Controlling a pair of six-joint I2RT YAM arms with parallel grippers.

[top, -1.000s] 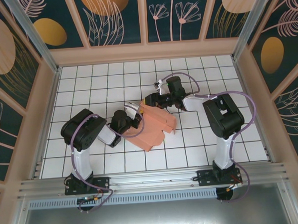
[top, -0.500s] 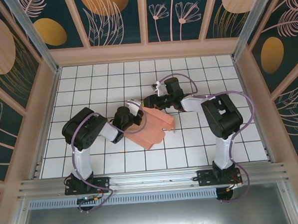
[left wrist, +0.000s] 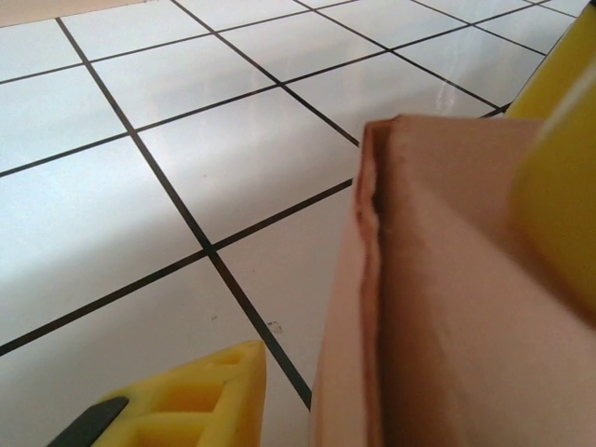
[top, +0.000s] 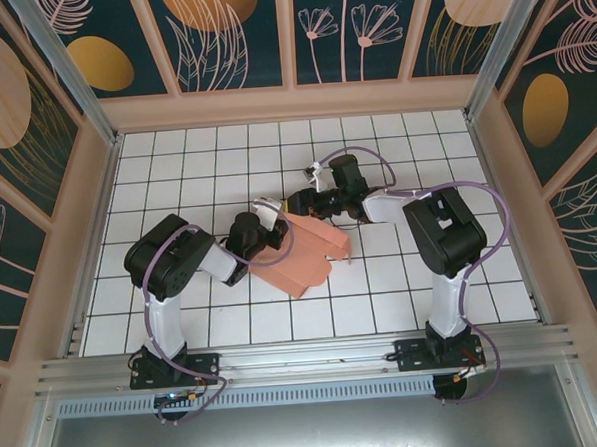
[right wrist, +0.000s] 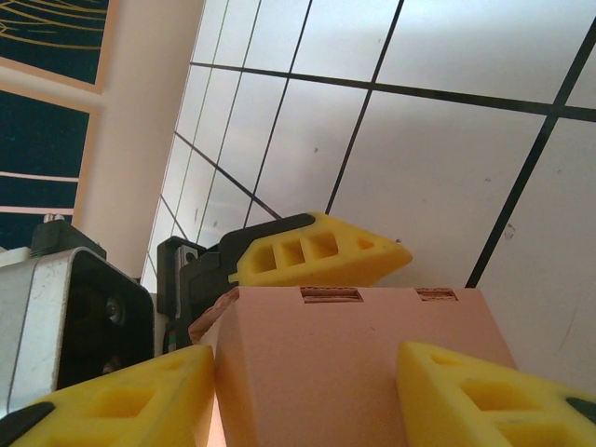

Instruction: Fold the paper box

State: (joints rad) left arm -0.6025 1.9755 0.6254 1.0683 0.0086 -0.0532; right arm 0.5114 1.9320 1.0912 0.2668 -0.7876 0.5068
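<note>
Compared with a second ago, the paper box (top: 305, 248) has a narrower outline on the surface, its right-hand portion drawn in toward the middle. The left end effector (top: 261, 223) stands slightly farther from the arm bases, nearer the box's far-left corner. The right end effector (top: 305, 200) sits marginally further left.

A white tiled table (top: 176, 170), ruled with black grid lines, is being used as the carrying surface. A partly folded salmon-pink paper box (top: 305, 258) is being borne near its middle, well apart from every edge.
</note>
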